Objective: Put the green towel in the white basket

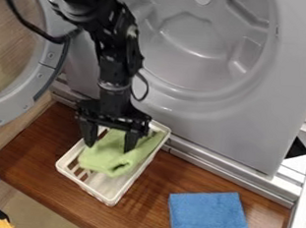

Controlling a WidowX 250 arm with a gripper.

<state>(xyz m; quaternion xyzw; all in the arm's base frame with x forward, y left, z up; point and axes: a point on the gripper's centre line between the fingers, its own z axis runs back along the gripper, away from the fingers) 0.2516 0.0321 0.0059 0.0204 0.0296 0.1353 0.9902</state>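
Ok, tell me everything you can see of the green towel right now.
The green towel is pale green, soft-looking cloth, loosely bunched with rounded folds and a thick lower edge. It lies inside the white basket, over part of the slotted bottom, its upper part reaching toward the right-hand rim. The gripper is open above it, one finger by its left edge, the other in front of its middle; whether either touches it I can't tell.

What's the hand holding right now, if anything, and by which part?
Nothing, it seems: the hand is spread open, with the green towel lying in the basket, partly between its fingers.
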